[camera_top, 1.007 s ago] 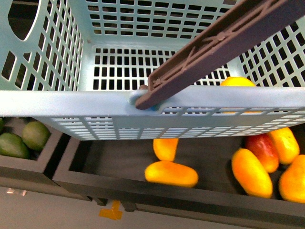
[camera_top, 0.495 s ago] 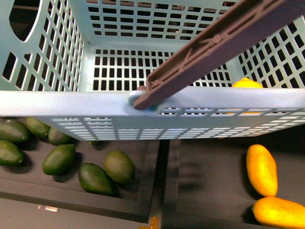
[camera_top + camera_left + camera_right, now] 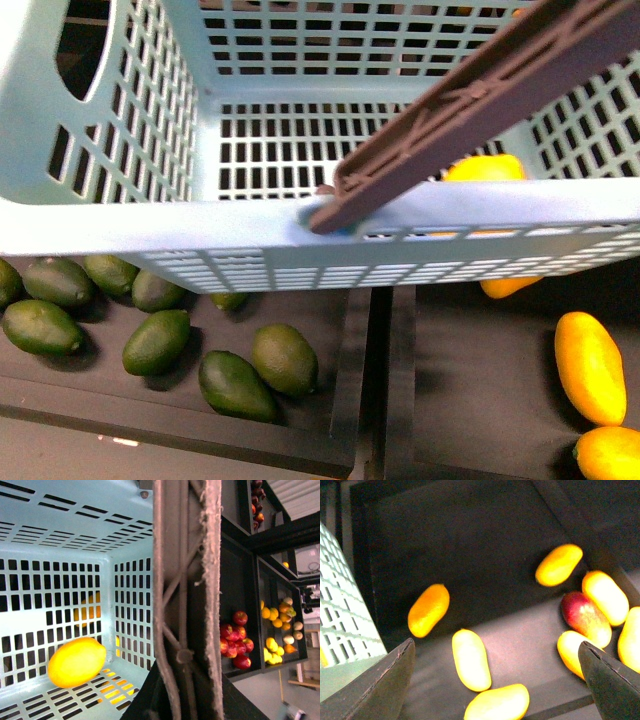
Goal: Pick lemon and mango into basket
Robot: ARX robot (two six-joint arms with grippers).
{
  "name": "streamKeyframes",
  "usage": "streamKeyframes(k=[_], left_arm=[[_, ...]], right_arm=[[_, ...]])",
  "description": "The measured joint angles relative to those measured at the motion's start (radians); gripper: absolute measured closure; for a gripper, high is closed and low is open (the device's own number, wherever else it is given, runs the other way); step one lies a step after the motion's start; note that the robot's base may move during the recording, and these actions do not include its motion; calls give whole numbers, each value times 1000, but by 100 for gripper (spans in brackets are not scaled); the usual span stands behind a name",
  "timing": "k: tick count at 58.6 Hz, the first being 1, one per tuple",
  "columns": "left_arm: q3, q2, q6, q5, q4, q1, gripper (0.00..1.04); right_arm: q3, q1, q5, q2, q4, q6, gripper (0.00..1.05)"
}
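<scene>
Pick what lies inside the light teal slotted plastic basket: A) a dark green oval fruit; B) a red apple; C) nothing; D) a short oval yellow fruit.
D: the left wrist view shows a short oval yellow lemon resting on the slotted floor of the basket.

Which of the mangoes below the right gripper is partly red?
The red-blushed mango, lying between two pale yellow ones; every other mango there is plain yellow or orange.
</scene>
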Motion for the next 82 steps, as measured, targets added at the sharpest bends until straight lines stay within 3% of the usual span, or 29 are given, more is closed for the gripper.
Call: streamKeyframes(k=[5,10,19,28,43,68,82], left_arm=[[0,0,-13,1,0,-3,99],[0,0,-11,-7,0,-3,99],[0,0,-8,-22,0,2,99],[0,0,-6,-14,0,1,99],[0,0,-7,-11,0,1,99],[0,0,-5,-17,0,1,99],[0,0,-5,-14,0,1,99]], right_arm=[[3,-181,-179,156,156,-105,9],[6,-284,-283,302,290,-214,9],[15,-359,-395,613,481,-407,9],[68,-331,-431,1001,678,-548,9],[193,-218,-438,1366,735,-650,9],[350,-76,-432,1545,723,-614,9],[370,-57,-422,1606,723,-596,9]])
